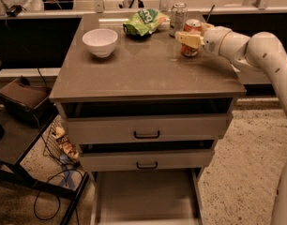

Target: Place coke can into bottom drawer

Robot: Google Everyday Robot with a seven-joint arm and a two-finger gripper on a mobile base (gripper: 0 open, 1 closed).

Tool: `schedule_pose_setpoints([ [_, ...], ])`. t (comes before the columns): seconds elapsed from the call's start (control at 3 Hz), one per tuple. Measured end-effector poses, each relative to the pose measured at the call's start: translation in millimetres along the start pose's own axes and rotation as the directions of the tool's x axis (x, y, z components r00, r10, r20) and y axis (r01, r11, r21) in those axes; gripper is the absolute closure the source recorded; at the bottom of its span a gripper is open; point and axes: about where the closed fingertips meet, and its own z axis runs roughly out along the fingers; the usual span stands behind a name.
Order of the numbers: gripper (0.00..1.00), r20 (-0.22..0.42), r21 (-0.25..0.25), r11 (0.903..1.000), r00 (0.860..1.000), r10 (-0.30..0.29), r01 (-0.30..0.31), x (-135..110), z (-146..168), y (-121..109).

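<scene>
The coke can (191, 50) stands upright at the back right of the cabinet top (143, 71). My gripper (191, 33) reaches in from the right at can height. It is open, with one pale finger (186, 39) across the can's front and the other behind it. The can stays on the surface. The bottom drawer (146, 196) is pulled out at the foot of the cabinet, and its flat pale floor is bare.
A taller silver-and-green can (177, 17) stands just behind the coke can. A green chip bag (144, 21) and a white bowl (100, 41) sit further left. Two handled drawers (147, 129) are slightly open. A dark stand (17, 97) and a wire basket (59, 144) are at the left.
</scene>
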Motion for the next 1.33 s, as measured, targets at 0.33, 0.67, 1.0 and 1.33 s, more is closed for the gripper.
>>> schedule_pose_setpoints([
  [0.33, 0.63, 0.005, -0.002, 1.0, 1.0, 0.0, 0.0, -1, 4, 0],
  [0.67, 0.86, 0.005, -0.007, 1.0, 1.0, 0.0, 0.0, -1, 7, 3],
  [1.0, 1.0, 0.014, -0.006, 0.9999, 1.0, 0.009, -0.009, -7, 2, 3],
  [1.33, 1.0, 0.052, 0.002, 1.0, 0.999, 0.0, 0.0, -41, -51, 14],
])
